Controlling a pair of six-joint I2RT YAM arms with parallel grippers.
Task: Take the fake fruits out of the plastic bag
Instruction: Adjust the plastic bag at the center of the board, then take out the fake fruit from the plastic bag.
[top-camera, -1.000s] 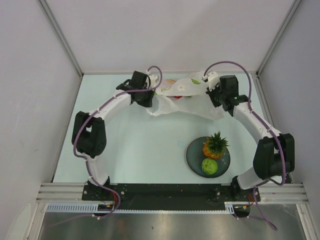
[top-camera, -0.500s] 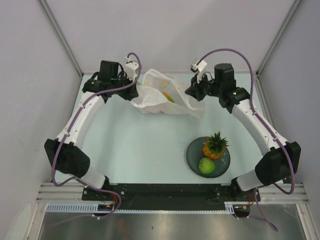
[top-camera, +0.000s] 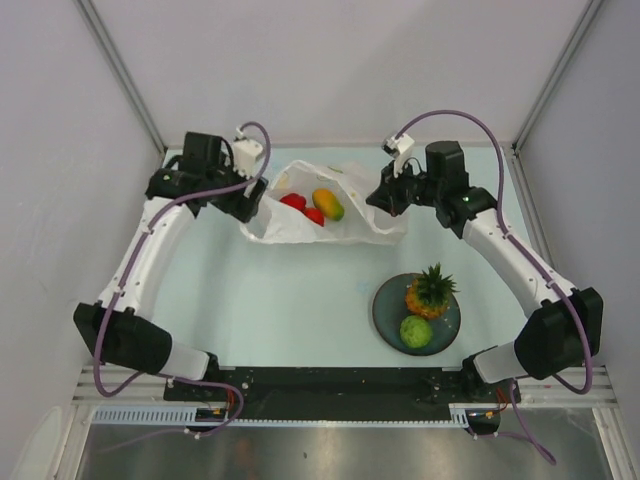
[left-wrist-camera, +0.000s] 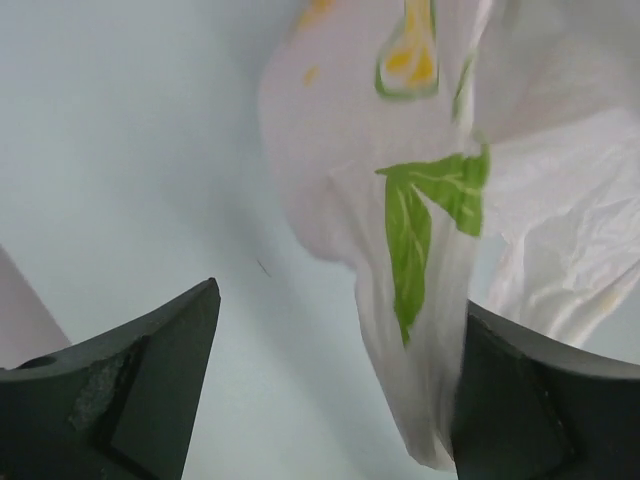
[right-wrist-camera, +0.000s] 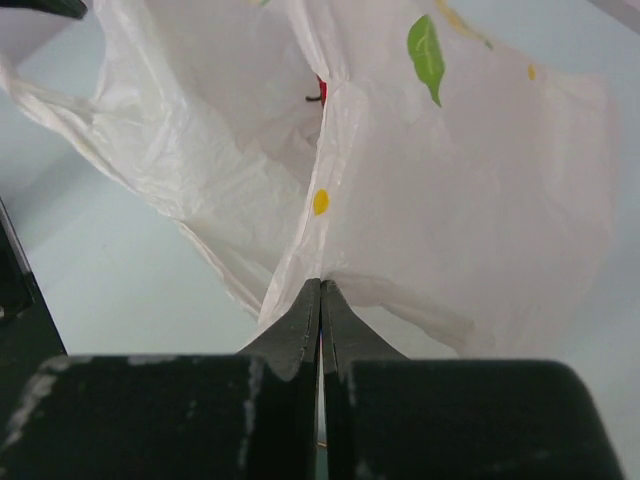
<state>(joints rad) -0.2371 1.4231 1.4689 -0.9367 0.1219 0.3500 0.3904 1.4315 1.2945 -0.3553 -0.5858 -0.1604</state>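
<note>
The plastic bag (top-camera: 345, 228) hangs open above the back middle of the table. Three fake fruits show uncovered among its folds: a small red one (top-camera: 293, 201), a red pepper-like piece (top-camera: 314, 216) and a yellow-orange mango (top-camera: 328, 204). My right gripper (top-camera: 386, 201) is shut on the bag's right edge; in the right wrist view its fingertips (right-wrist-camera: 321, 286) pinch the film (right-wrist-camera: 460, 200), with a red speck (right-wrist-camera: 320, 90) inside. My left gripper (top-camera: 254, 205) stands open at the bag's left end. A hanging fold (left-wrist-camera: 420, 300) lies against its right finger (left-wrist-camera: 540, 400).
A dark round plate (top-camera: 388, 306) at the front right holds the orange pineapple (top-camera: 428, 290) and the green round fruit (top-camera: 417, 331). White walls with metal posts close in the table on three sides. A black rail runs along the near edge by the arm bases.
The left gripper has opened and let go of the bag. The bag has been lifted and pulled open, and the red fruits and mango now show. Both arms shifted a good deal.
</note>
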